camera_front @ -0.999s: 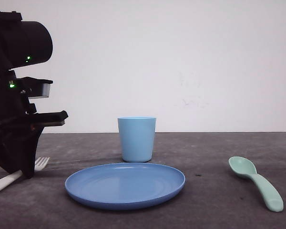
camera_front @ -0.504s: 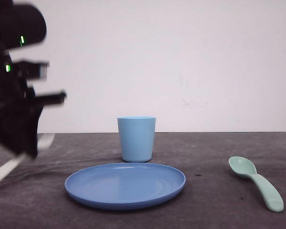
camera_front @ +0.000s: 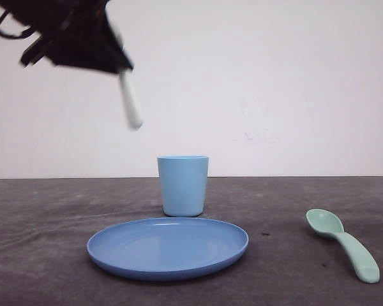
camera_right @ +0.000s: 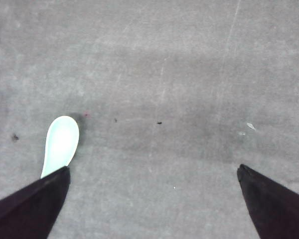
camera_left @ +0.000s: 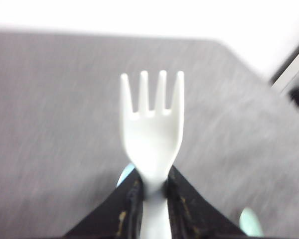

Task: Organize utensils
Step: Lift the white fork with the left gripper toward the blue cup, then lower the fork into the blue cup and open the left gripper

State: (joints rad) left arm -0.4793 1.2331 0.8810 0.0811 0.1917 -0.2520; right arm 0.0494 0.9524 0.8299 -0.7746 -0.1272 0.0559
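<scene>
left gripper (camera_front: pixel 108 48) upper left of frame, clamped on white fork (camera_left: pixel 152 129), handle hanging down. right gripper (camera_right: pixel 152 199) spread wide. mint-green spoon (camera_front: pixel 345 242) on table, lower right.

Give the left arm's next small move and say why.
Probably carry the fork right and down toward the cup. The left gripper is shut on its handle, high above the table, left of the cup, and the cup stands upright with its mouth open.
</scene>
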